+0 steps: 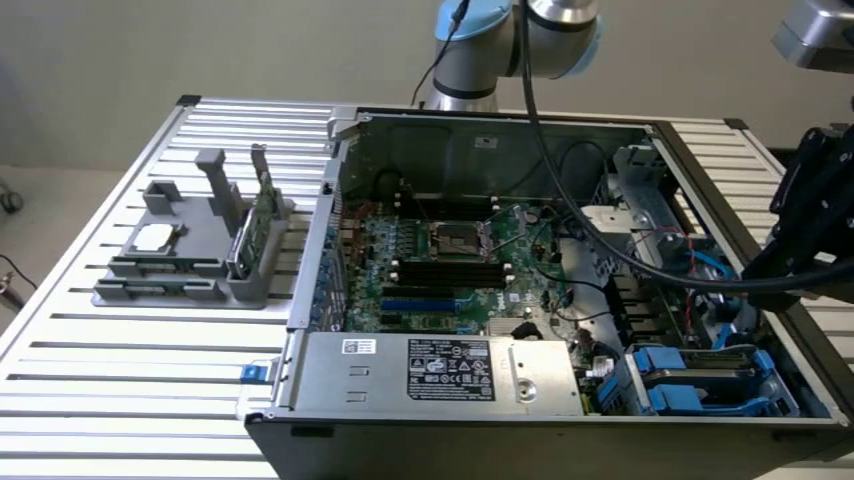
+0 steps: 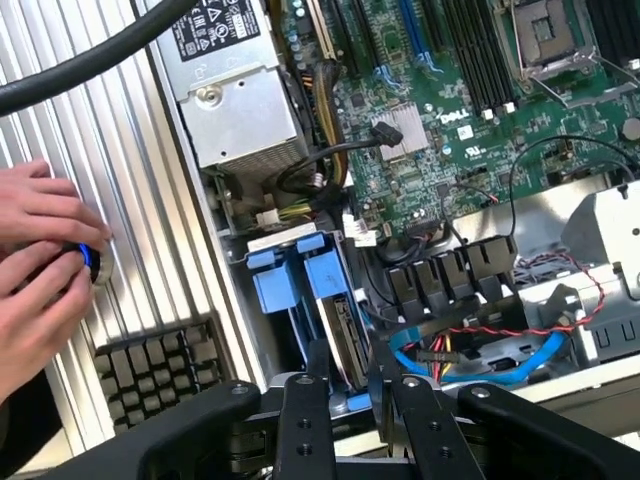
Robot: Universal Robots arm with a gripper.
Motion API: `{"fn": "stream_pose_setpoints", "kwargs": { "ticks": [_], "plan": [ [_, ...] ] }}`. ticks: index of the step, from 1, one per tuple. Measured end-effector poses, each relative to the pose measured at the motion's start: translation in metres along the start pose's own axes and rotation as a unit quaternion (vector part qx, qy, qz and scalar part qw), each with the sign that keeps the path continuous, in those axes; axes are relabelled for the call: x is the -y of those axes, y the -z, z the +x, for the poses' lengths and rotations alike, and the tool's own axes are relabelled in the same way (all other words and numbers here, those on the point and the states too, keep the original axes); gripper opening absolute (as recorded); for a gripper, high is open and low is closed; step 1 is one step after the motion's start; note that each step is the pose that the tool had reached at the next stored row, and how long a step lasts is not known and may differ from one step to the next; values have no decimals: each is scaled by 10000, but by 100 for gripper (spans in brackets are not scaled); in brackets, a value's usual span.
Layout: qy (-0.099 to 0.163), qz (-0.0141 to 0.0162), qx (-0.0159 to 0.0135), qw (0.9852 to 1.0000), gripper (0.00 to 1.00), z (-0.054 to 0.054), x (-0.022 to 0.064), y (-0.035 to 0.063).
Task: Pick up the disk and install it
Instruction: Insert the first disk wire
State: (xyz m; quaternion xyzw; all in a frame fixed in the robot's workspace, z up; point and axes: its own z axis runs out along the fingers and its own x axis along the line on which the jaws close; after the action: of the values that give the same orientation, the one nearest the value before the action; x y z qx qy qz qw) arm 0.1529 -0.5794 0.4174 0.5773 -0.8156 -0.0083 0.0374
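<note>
The disk (image 2: 338,322), silver-grey in a blue plastic carrier, stands on edge in the drive bay at the corner of the open computer case. My gripper (image 2: 349,352) reaches down over it. One black finger (image 2: 317,385) lies on each side of the disk's near edge, and the jaws are part open. In the exterior view the arm's black end (image 1: 807,220) hangs above the case's right side, over the bay with its blue carrier parts (image 1: 701,385).
A power supply (image 1: 441,370) and motherboard (image 1: 454,250) fill the case. Red, black and blue cables (image 2: 480,345) run beside the bay. A grey holder (image 1: 200,255) stands on the slatted table at the exterior view's left. A person's hands (image 2: 40,270) rest on the slats.
</note>
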Motion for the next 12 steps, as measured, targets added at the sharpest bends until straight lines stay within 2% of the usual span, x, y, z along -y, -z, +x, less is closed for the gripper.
{"fn": "stream_pose_setpoints", "kwargs": {
  "ticks": [6, 12],
  "plan": [
    [-385, -20, 21, 9993, 31, 5, -5, 89],
    [-786, -40, 45, 9969, 31, 8, -9, 154]
  ]
}}
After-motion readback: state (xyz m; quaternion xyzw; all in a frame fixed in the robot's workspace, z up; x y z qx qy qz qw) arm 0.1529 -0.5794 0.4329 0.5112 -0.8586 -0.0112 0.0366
